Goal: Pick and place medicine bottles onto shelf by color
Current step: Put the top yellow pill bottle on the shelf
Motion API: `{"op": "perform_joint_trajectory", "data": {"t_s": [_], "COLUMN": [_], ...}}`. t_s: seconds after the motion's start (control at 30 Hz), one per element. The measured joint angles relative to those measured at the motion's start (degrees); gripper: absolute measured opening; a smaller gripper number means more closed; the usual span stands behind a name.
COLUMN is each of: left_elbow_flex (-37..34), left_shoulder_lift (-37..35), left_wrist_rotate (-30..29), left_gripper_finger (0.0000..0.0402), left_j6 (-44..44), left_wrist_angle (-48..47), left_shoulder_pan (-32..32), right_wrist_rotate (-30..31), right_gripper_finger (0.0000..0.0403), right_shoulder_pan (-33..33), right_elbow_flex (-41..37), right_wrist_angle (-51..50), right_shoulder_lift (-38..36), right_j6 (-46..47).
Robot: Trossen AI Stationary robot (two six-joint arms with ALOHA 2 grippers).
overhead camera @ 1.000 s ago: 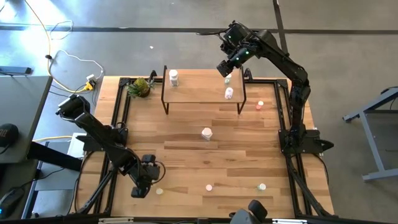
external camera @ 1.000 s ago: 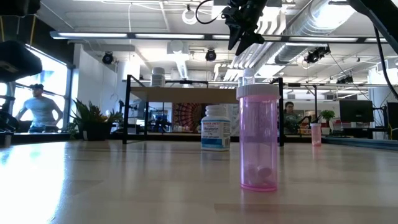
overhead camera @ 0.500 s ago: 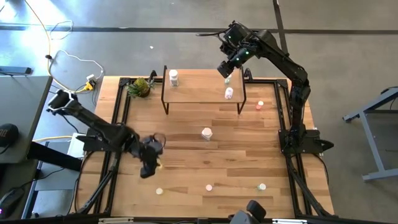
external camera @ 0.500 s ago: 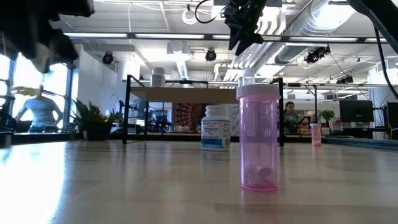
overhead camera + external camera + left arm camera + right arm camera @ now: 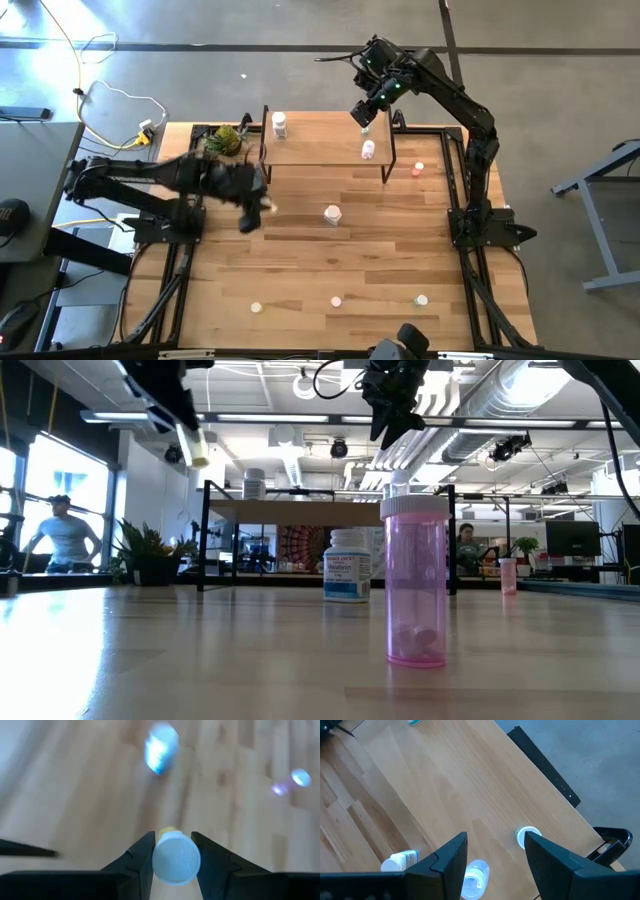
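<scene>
My left gripper [image 5: 255, 207] hangs over the table's left middle, in front of the shelf [image 5: 325, 147], and is shut on a small yellow bottle [image 5: 200, 450] with a white cap. My right gripper [image 5: 364, 112] hovers open above the shelf's right end, over a small bottle [image 5: 366, 128] standing there. A white bottle [image 5: 279, 124] and a pink one [image 5: 368, 149] also stand on the shelf. On the table stand a larger white bottle [image 5: 332, 213], a red-orange one [image 5: 418, 169], and yellow [image 5: 256, 307], pink [image 5: 337, 300] and green [image 5: 421, 299] ones near the near edge. My left gripper pinches the yellow bottle between its two fingers [image 5: 144, 856] at the white cap [image 5: 176, 858], one finger on each side. The fingers come from above, slanting down. The bottle is lifted clear of the table, and its yellow body [image 5: 167, 830] points down below the cap.
A leafy plant [image 5: 227, 139] sits at the far left corner beside the shelf's black leg [image 5: 264, 150]. Black frame rails [image 5: 195, 170] run along the table's sides. In the low view, people show in the room beyond the table. The larger white bottle stands between the shelf and the near bottles.
My left gripper has swung from the table's near left corner toward the far edge and the shelf, rising as it went and carrying the yellow bottle clear of the table. My right gripper has stayed over the shelf's right end.
</scene>
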Motion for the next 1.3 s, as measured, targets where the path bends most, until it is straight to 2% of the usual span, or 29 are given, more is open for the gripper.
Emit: {"op": "perform_joint_trajectory", "data": {"t_s": [0.33,0.63,0.9,1.13,1.3], "left_elbow_flex": [9.2,18.5,25.1,26.8,26.8], "left_shoulder_lift": [1.1,8.2,17.3,22.7,24.8], "left_wrist_rotate": [1.6,2.2,5.2,5.6,5.1], "left_gripper_finger": [0.0107,0.0107,0.0107,0.0107,0.0107], "left_j6": [15.9,24.9,25.5,25.5,26.5], "left_wrist_angle": [-1.8,-3.7,-8.2,-13.9,-14.5], "left_shoulder_pan": [18.3,27.7,29.8,29.8,29.8], "right_wrist_rotate": [0.1,1.5,3.5,3.5,3.5], "right_gripper_finger": [0.0188,0.0188,0.0188,0.0188,0.0188], "right_shoulder_pan": [0.0,0.0,0.0,0.0,0.0], "right_elbow_flex": [0.0,0.0,0.0,0.0,0.0], "right_wrist_angle": [0.2,0.5,0.5,0.9,1.2], "right_shoulder_lift": [0.0,0.0,0.0,0.0,0.0], "right_j6": [2.7,5.0,6.2,6.2,6.2]}}
